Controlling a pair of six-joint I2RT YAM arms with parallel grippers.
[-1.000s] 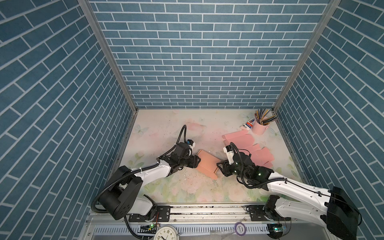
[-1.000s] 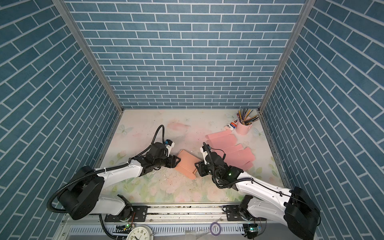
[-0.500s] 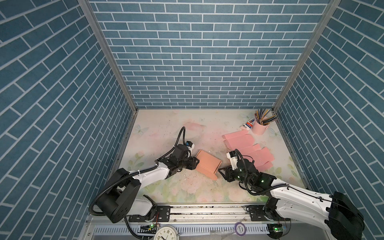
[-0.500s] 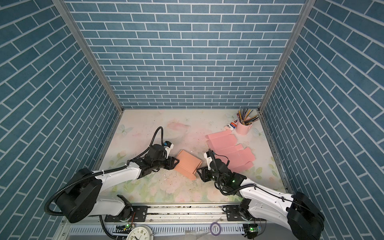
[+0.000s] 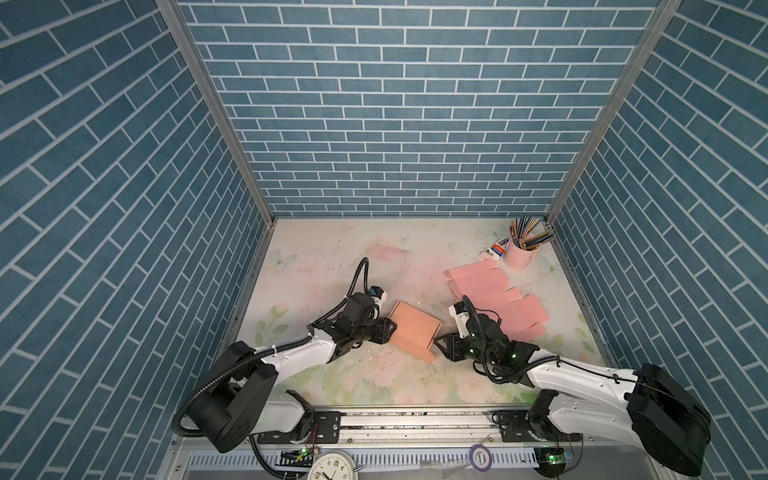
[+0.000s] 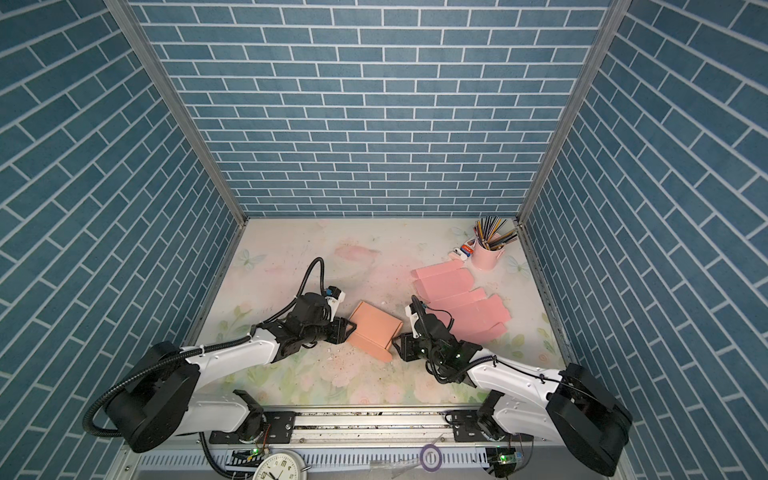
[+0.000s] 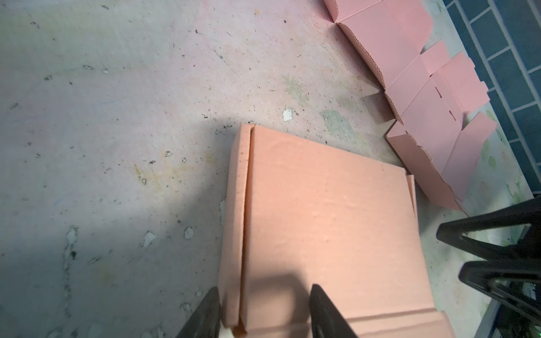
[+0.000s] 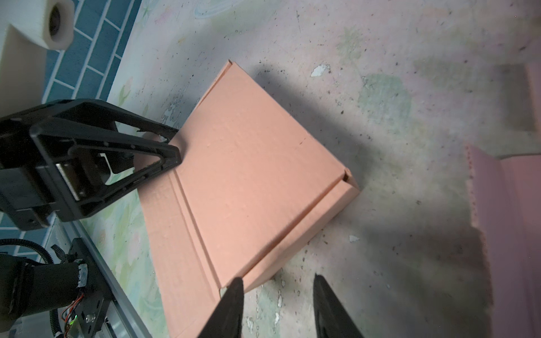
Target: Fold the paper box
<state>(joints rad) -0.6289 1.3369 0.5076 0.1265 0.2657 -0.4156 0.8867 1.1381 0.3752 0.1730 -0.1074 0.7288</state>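
Your left gripper straddles the peach cardboard box corner, jaws unclenched; right gripper gapes empty. Brace opposite corners, press gently.

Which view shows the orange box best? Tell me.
Right wrist: the box takes up about a third of the frame, its top and folded edges clear. Left wrist shows its top close but cut off at the frame edge. In both top views it is small.

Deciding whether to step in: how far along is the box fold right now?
Done: the box stands formed, lid lying flat on top. In hand: left gripper straddles one side wall, jaws apart; right gripper open at a corner, holding nothing. Left: a flap along the near edge seems to splay out, untucked. Flat blanks lie beside.
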